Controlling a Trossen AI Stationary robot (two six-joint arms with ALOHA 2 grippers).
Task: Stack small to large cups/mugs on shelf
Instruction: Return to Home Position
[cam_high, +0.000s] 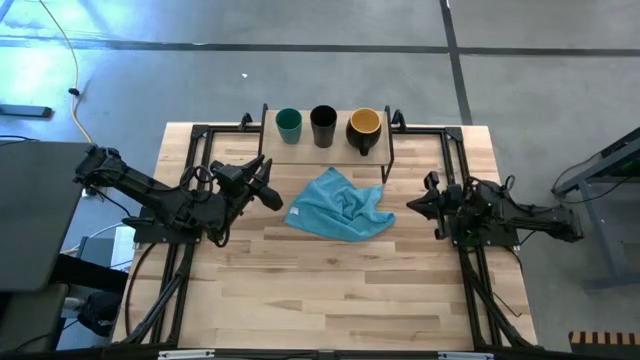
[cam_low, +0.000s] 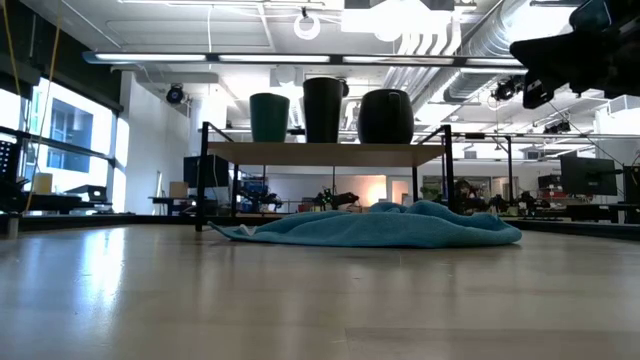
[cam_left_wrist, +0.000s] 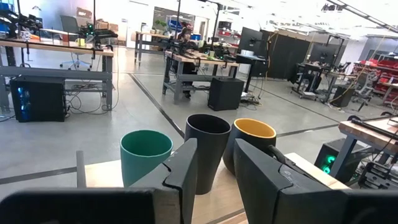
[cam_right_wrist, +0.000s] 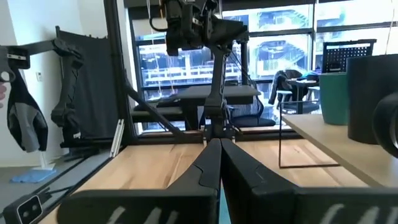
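Three cups stand upright side by side, each on its base, on the shelf (cam_high: 325, 150) at the table's far edge: the small teal cup (cam_high: 288, 124), the black cup (cam_high: 323, 125) and the dark mug with the yellow inside (cam_high: 364, 128). In the low view they are the teal cup (cam_low: 269, 117), the black cup (cam_low: 323, 109) and the mug (cam_low: 386, 116) on the board (cam_low: 325, 153). My left gripper (cam_high: 274, 199) hovers near the shelf's left front, open and empty, pointing at the cups (cam_left_wrist: 208, 146). My right gripper (cam_high: 409, 206) is shut and empty, right of the cloth.
A crumpled blue cloth (cam_high: 340, 207) lies on the tabletop between the two grippers, just in front of the shelf; it also shows in the low view (cam_low: 380, 225). The shelf's thin black legs (cam_low: 205, 175) stand at its corners. Bare wood stretches toward the near edge (cam_high: 330, 300).
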